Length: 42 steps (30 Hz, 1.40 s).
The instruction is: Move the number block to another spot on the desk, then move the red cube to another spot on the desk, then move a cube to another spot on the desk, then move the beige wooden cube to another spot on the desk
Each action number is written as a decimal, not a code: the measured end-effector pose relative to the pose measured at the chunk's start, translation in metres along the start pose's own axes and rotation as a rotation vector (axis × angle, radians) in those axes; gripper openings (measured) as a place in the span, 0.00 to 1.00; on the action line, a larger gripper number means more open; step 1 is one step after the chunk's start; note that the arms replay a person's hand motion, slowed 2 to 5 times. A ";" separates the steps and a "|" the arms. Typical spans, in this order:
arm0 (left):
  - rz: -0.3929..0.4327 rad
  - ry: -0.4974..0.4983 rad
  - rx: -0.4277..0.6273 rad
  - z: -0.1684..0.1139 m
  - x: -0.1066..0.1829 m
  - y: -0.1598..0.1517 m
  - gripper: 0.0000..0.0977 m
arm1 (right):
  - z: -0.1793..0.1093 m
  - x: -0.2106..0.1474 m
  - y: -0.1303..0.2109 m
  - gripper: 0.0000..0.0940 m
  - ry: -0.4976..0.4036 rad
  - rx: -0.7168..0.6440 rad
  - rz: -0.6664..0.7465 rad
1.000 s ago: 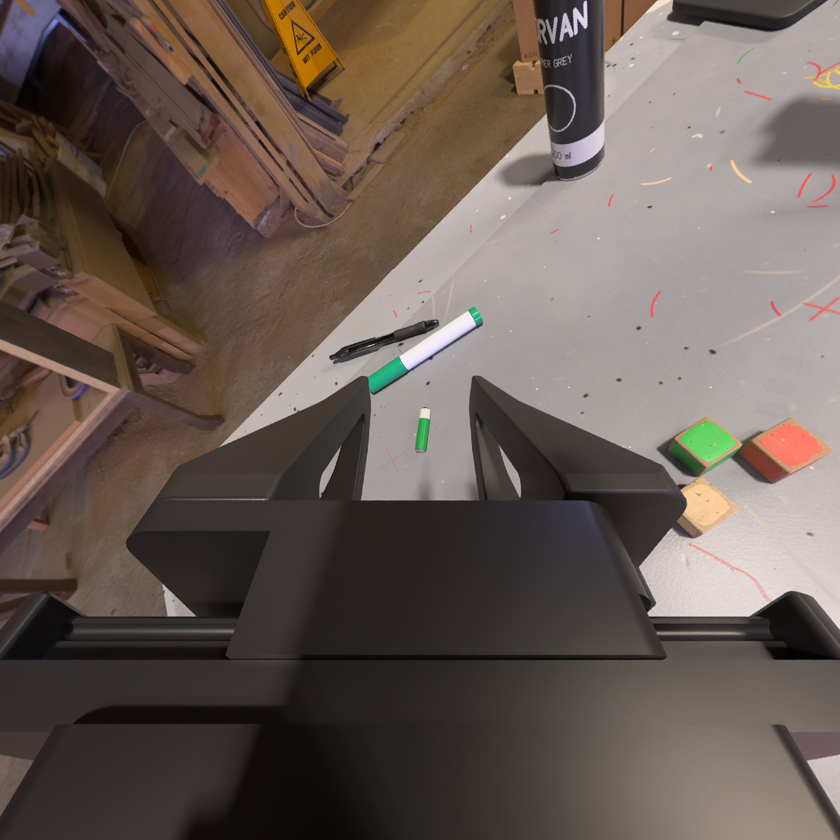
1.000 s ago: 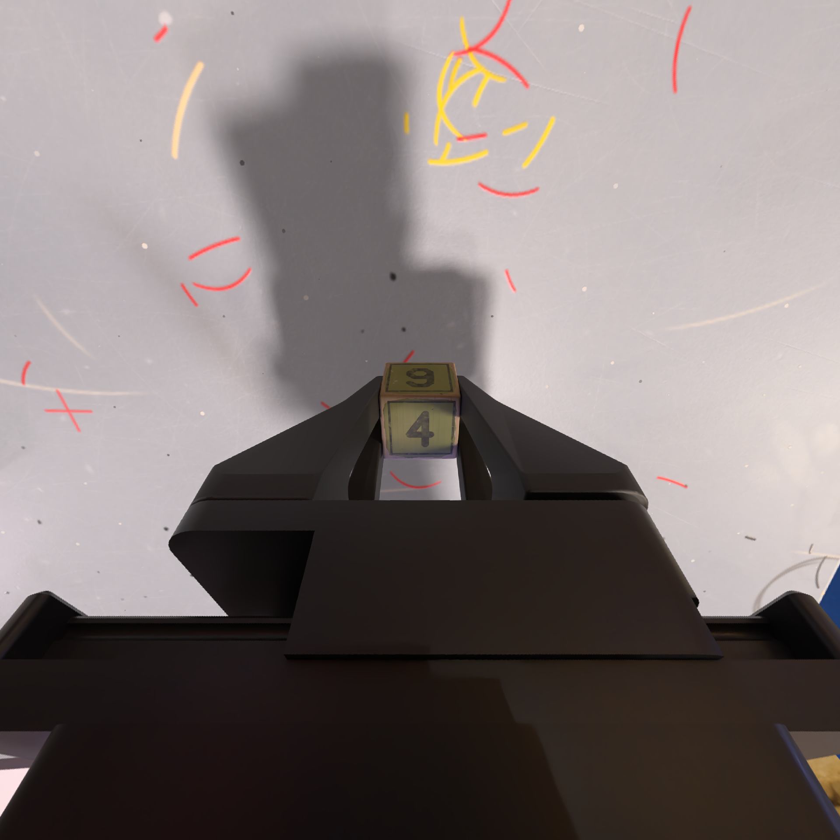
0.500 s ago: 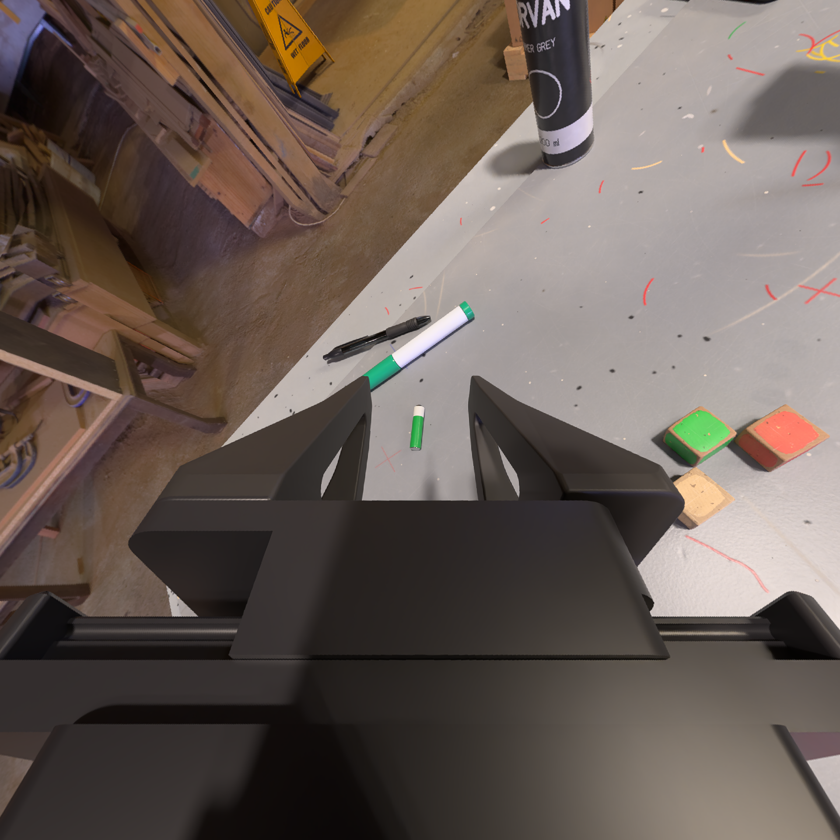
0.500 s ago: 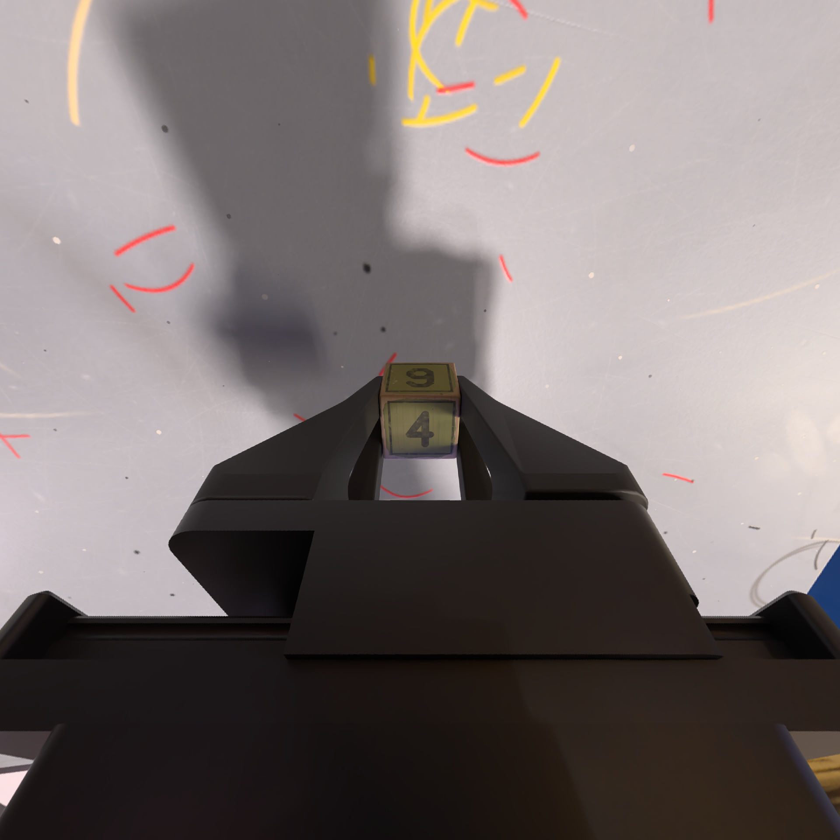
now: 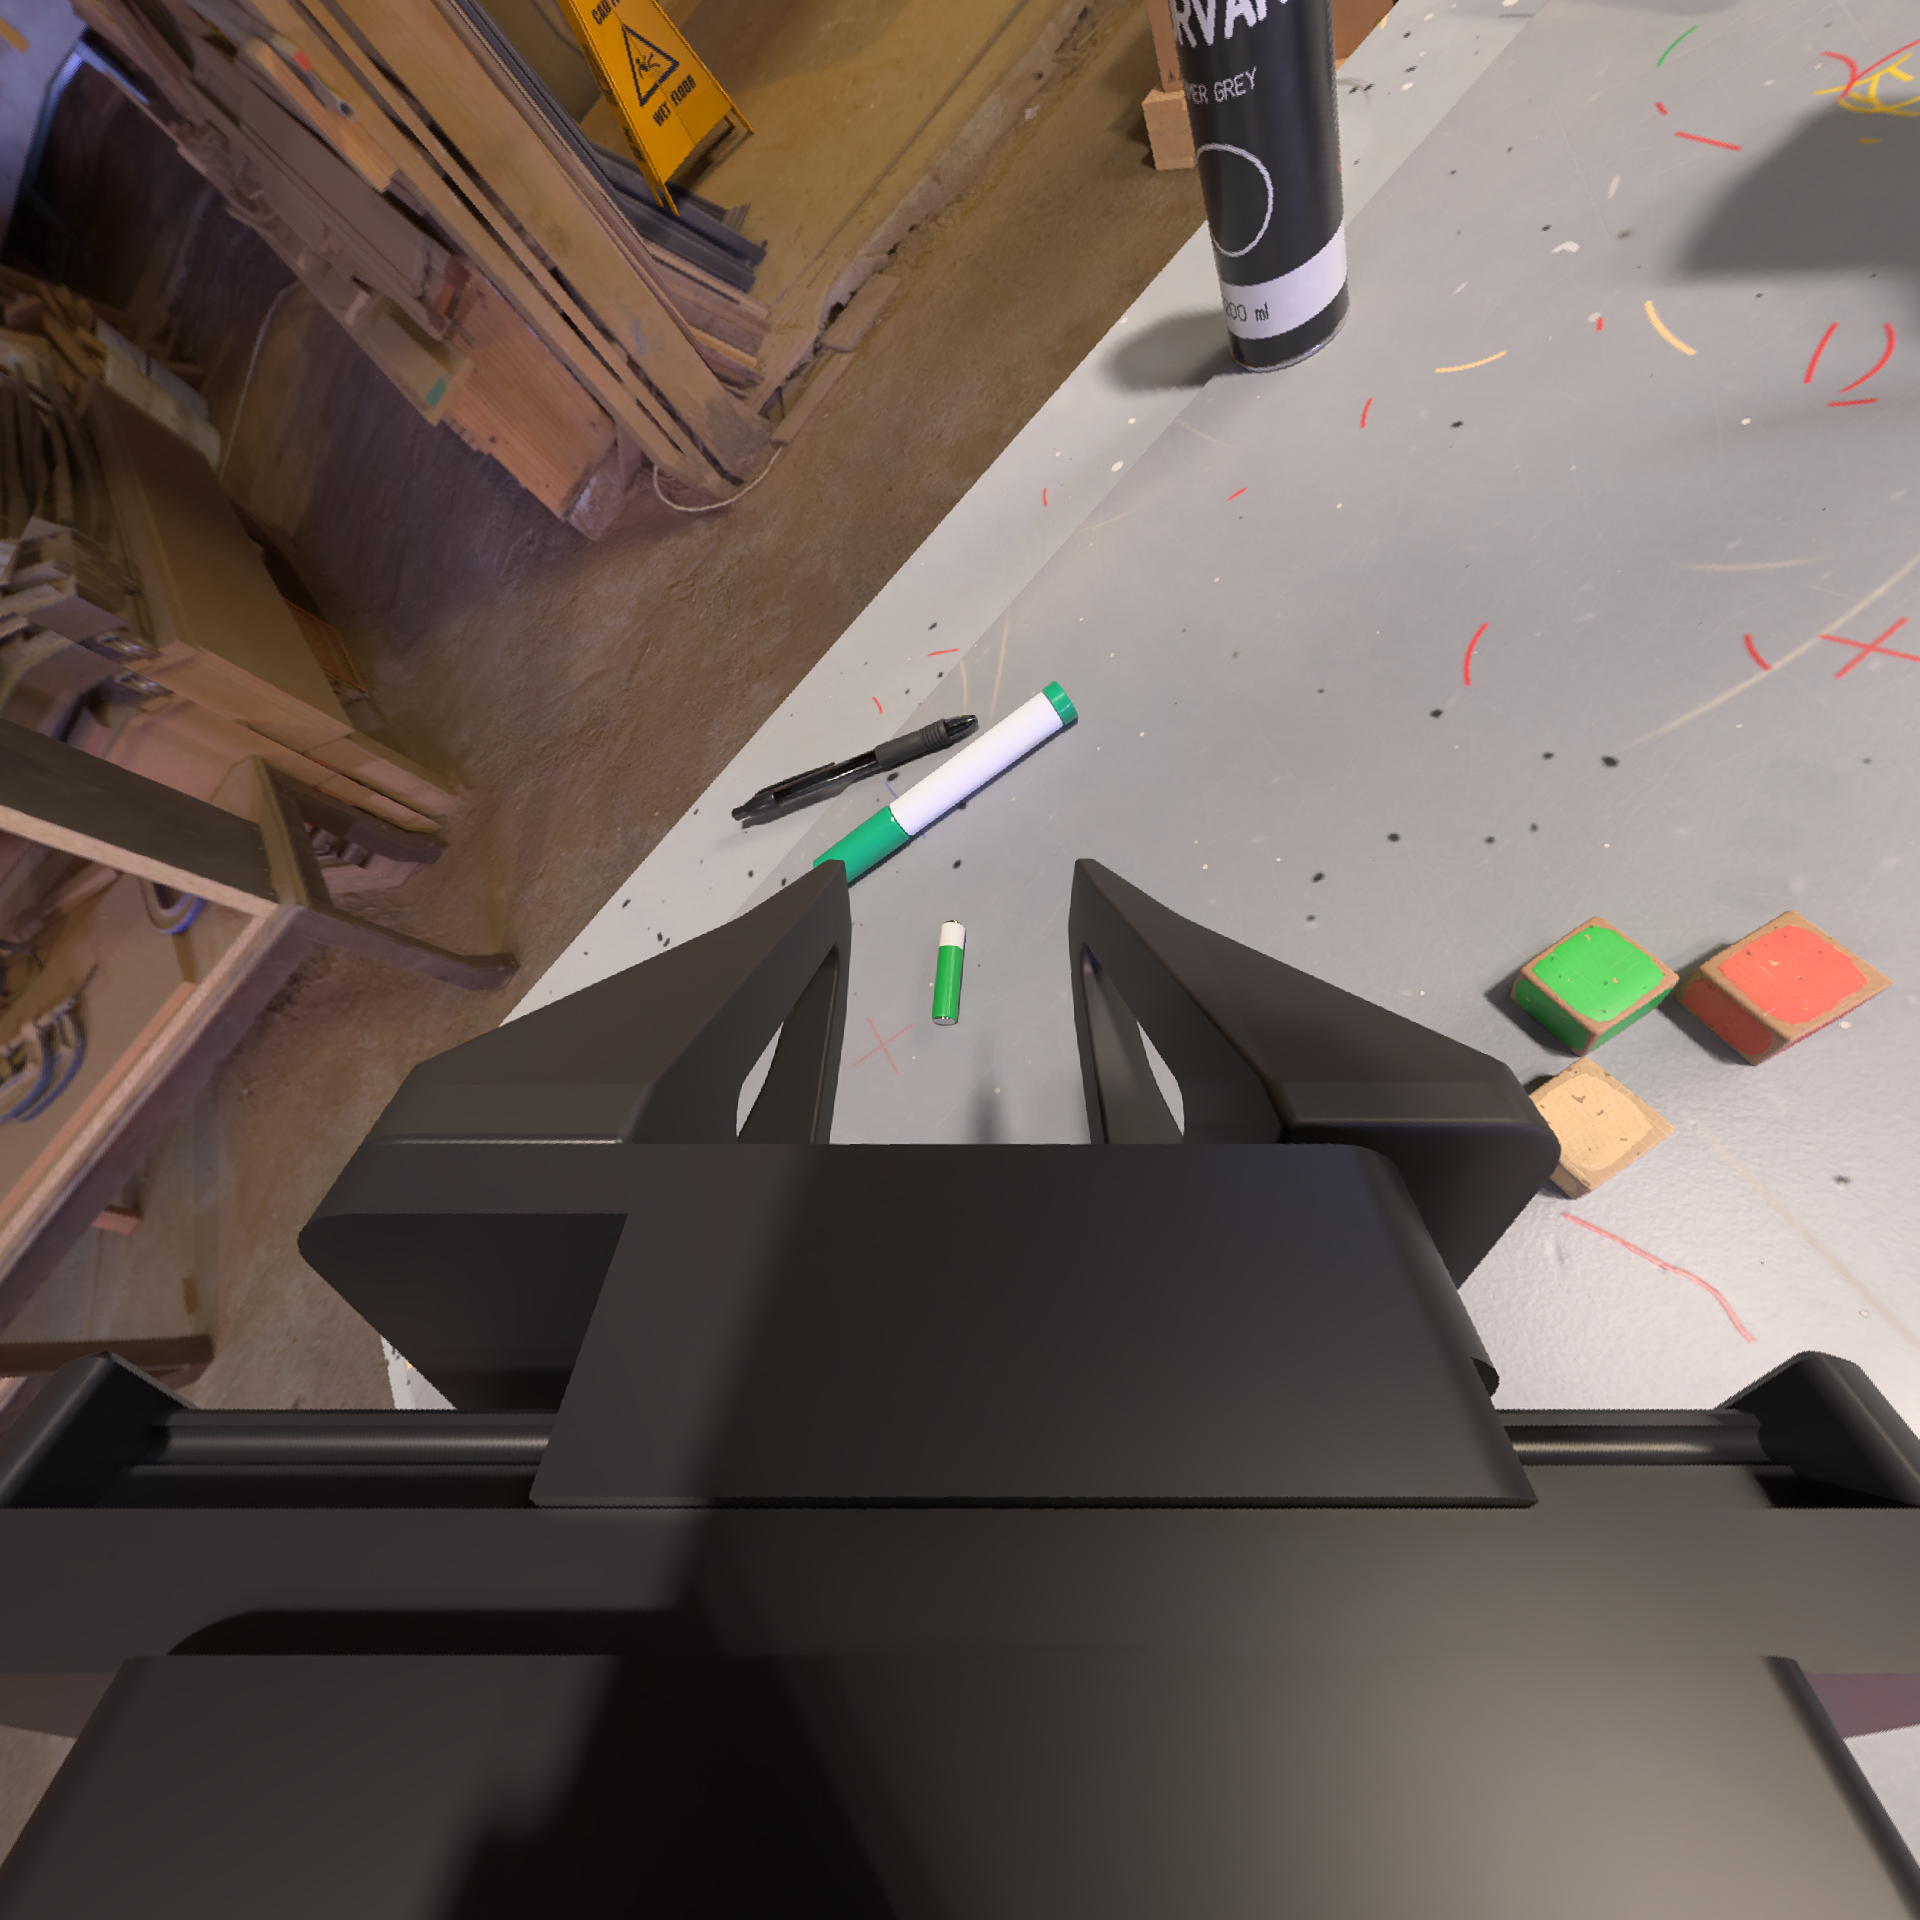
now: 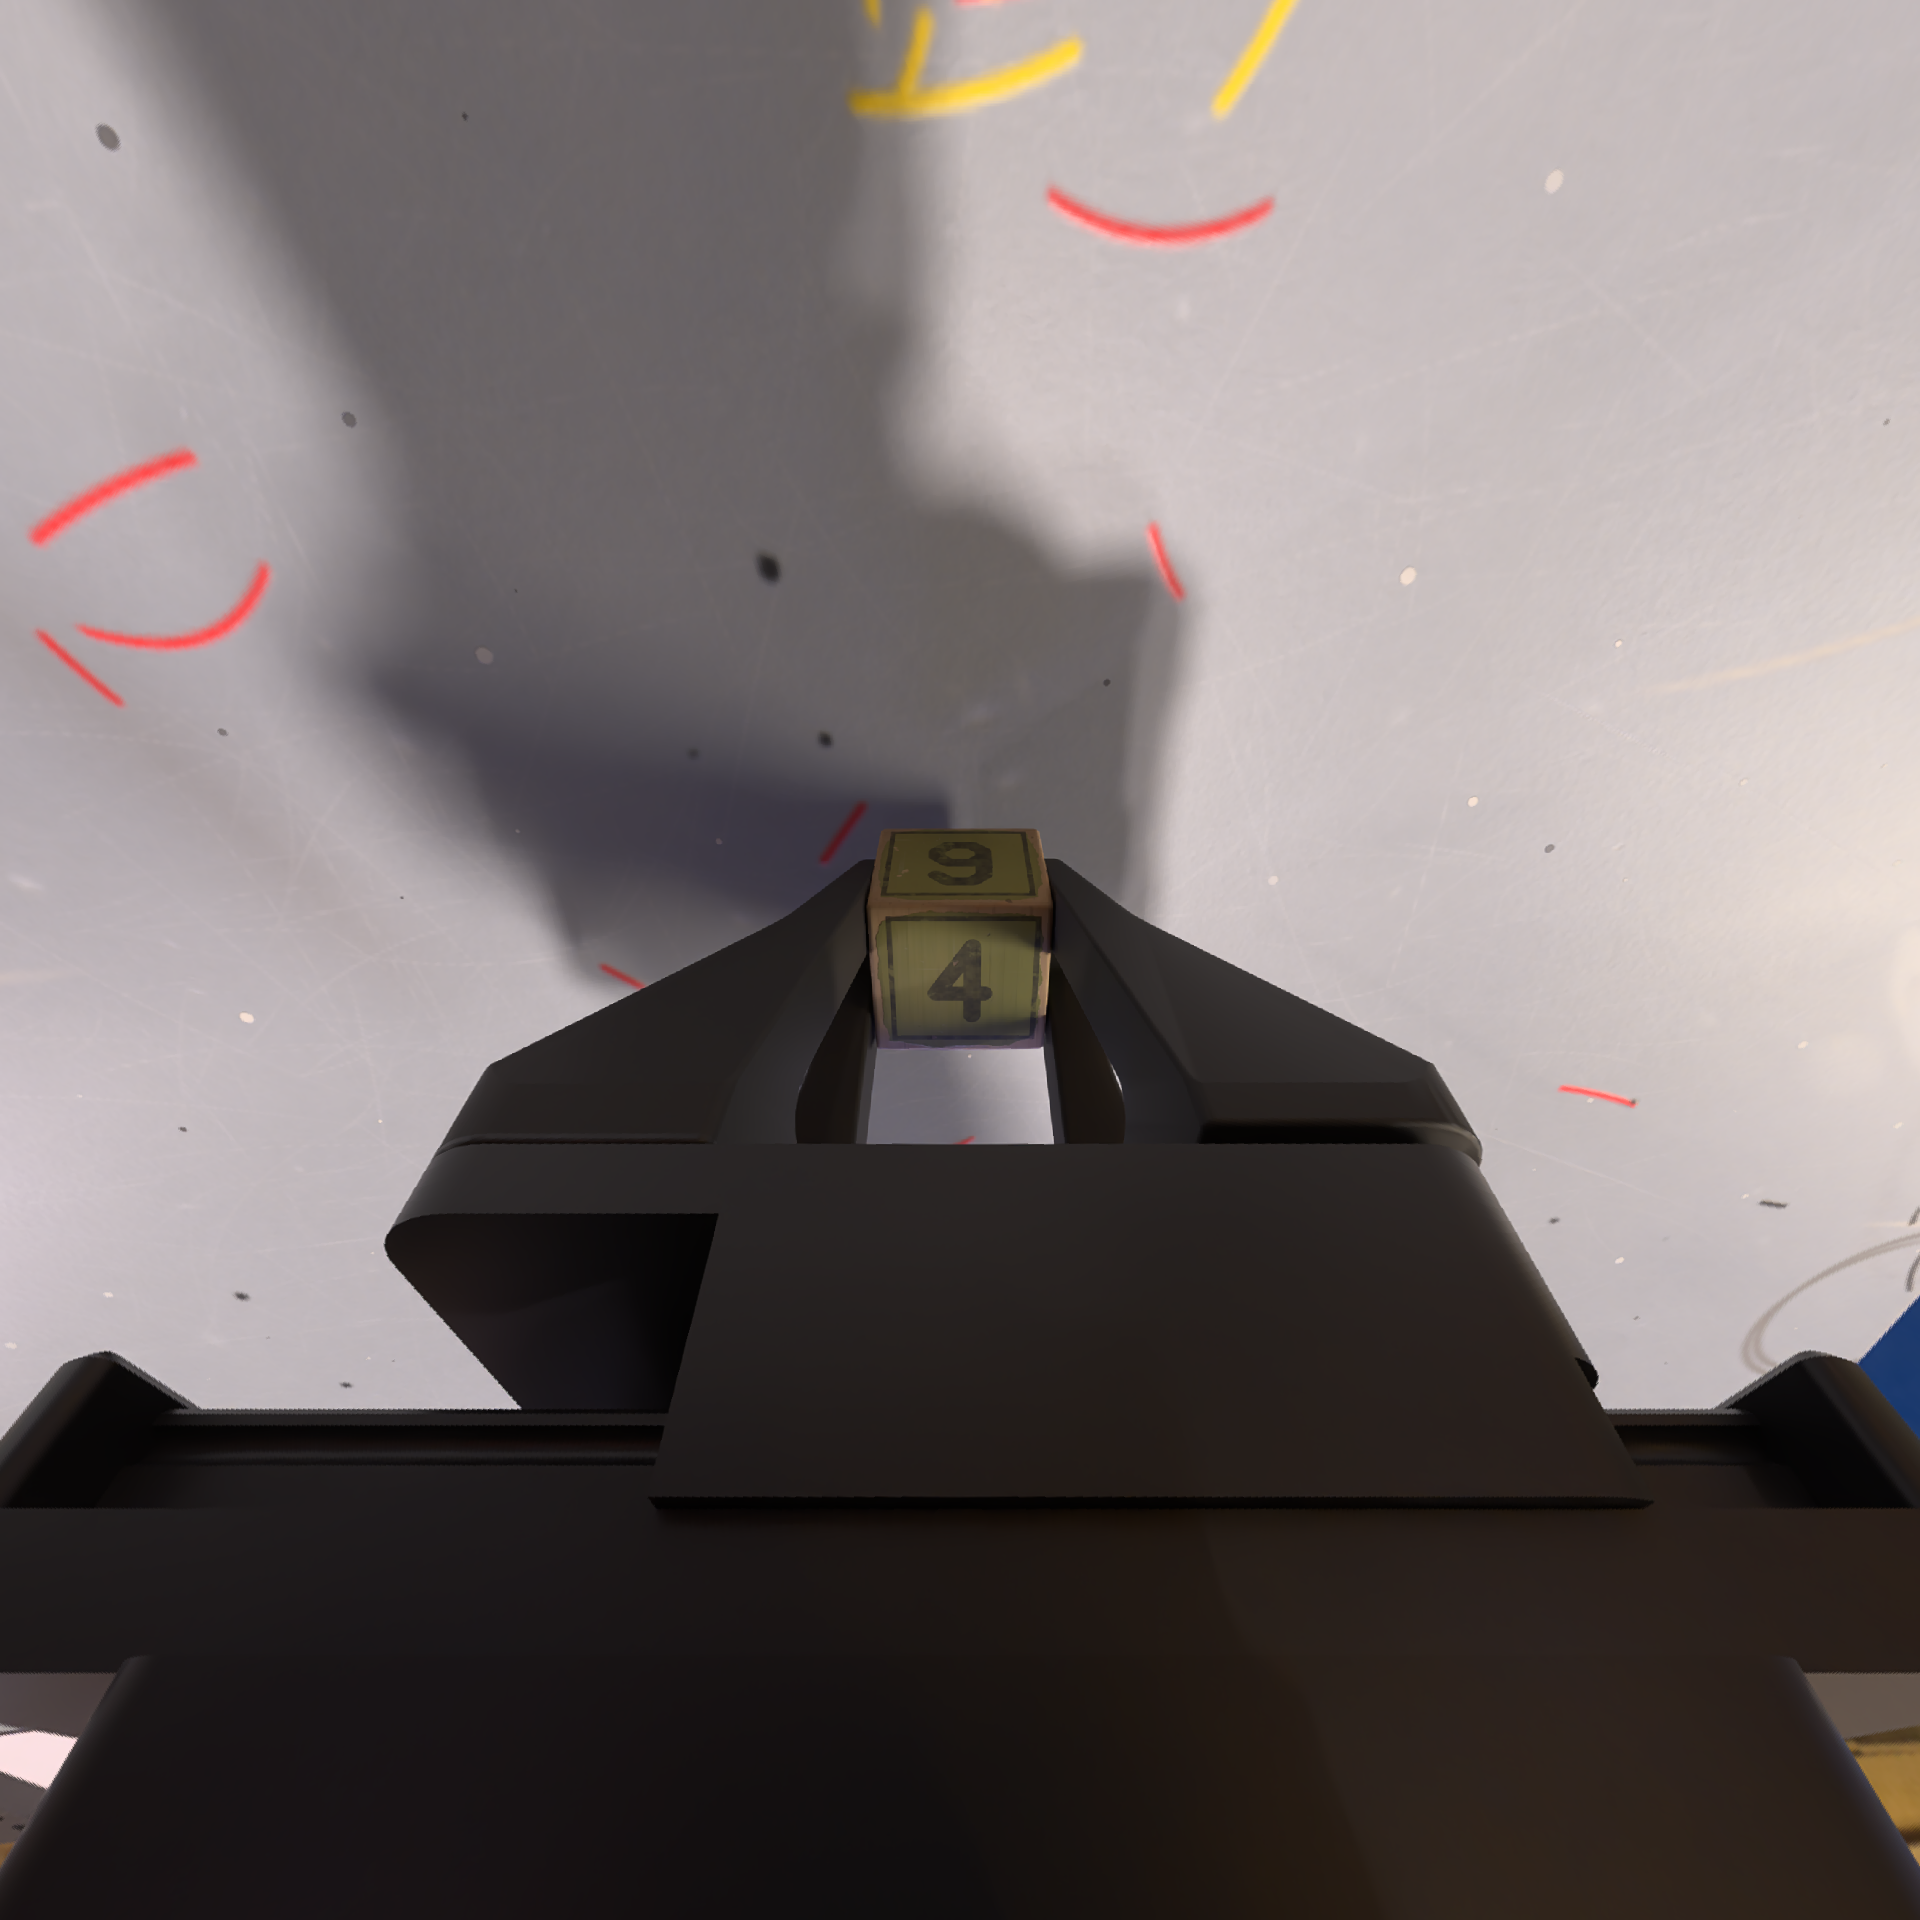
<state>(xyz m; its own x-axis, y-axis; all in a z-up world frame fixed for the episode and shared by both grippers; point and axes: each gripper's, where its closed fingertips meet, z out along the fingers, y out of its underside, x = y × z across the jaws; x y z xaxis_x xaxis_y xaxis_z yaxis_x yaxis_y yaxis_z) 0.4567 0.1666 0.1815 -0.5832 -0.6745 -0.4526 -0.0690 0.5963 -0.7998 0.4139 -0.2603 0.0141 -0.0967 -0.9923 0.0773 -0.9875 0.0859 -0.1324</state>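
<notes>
Right gripper jaws pinched on the number block, one finger on each side face, block at the very fingertips. Block is small, wooden, olive-yellow faces with dark borders and worn pinkish-brown edges, a dark numeral on each of the two faces seen. It hangs over the grey bench; whether it touches the surface cannot be told. Gripper shadow falls on the bench right behind it.

Left gripper jaws spread, nothing between them; hovers over the bench near its edge. Green battery lies on the bench in the gap between the fingers, green-and-white marker and black pen just beyond. To the right, green cube and red cube side by side, beige wooden cube just in front of the green one. Black spray can upright farther off.

Versus the earlier frames: bench marks in the right wrist view look bigger and closer, shadow larger, so right gripper has come down with the block; grip unchanged. Left wrist view barely shifted, cubes unmoved.
</notes>
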 end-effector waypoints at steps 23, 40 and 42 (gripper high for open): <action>-0.005 -0.012 0.010 -0.008 -0.009 -0.002 0.37 | -0.123 -0.050 -0.034 0.46 -0.066 0.464 -0.136; -0.027 -0.047 0.026 -0.023 -0.031 -0.005 0.37 | -0.159 -0.275 0.034 0.38 -0.486 0.568 -1.197; -0.032 -0.049 0.028 -0.025 -0.034 -0.005 0.37 | -0.142 -0.284 0.042 0.38 -0.455 0.485 -1.259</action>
<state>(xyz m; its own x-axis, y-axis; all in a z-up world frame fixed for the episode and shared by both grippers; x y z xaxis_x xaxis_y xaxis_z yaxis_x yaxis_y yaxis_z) 0.4568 0.1970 0.2109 -0.5404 -0.7141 -0.4449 -0.0637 0.5620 -0.8247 0.3827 0.0381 0.1269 0.9391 -0.3320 0.0888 -0.2341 -0.8069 -0.5423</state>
